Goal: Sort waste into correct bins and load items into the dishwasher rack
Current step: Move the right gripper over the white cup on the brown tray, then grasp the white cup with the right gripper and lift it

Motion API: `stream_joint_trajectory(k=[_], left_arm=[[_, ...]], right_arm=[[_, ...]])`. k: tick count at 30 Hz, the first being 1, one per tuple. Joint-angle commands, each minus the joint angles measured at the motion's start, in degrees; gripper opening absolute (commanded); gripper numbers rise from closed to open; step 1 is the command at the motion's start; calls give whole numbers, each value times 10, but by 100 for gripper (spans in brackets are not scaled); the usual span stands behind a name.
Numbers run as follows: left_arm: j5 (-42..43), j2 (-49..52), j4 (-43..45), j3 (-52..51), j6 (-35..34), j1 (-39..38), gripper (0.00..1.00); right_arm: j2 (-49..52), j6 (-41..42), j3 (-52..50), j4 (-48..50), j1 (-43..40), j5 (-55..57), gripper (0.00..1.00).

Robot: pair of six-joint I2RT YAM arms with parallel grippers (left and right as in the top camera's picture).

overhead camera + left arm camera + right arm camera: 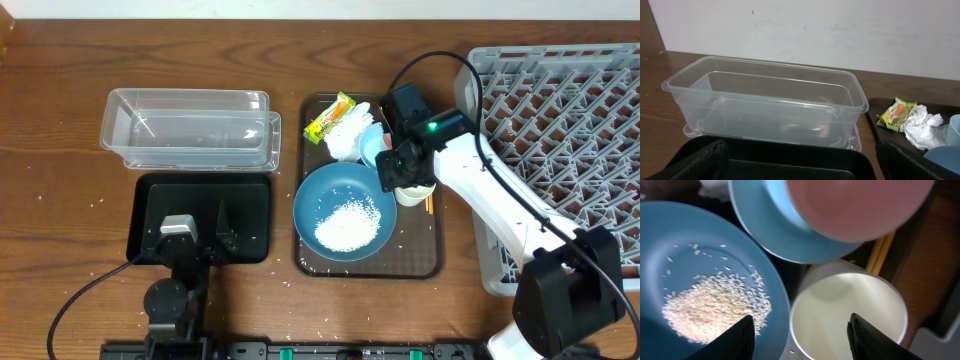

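White right arm (492, 192), black cable (437, 56), black right end effector (802, 330)

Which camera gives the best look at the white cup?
The right wrist view: it looks straight down into the white cup, close up. Overhead, the arm covers most of it; the left wrist view misses it entirely.

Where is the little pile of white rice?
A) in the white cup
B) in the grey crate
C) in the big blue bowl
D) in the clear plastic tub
C: the heap of white rice grains lies inside the large blue bowl, as both the overhead and right wrist views show.
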Motion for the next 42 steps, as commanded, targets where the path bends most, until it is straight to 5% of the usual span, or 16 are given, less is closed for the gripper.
stream_joint_trajectory(k=[1,9,17,34,42], left_arm=[[-7,-3,-21,-11,3,2,97],[-7,-3,-21,-11,3,2,96],[-7,-3,-21,-11,3,2,97],[-7,-3,-21,-11,3,2,97],[-7,-3,-21,-11,3,2,97]], right_arm=[[4,7,-8,10,-1,-14,57],[4,7,-40,29,-3,6,57],[4,8,-46,43,-1,5,37],[3,8,-74,65,-1,3,40],[0,8,-65,62,-1,-5,14]])
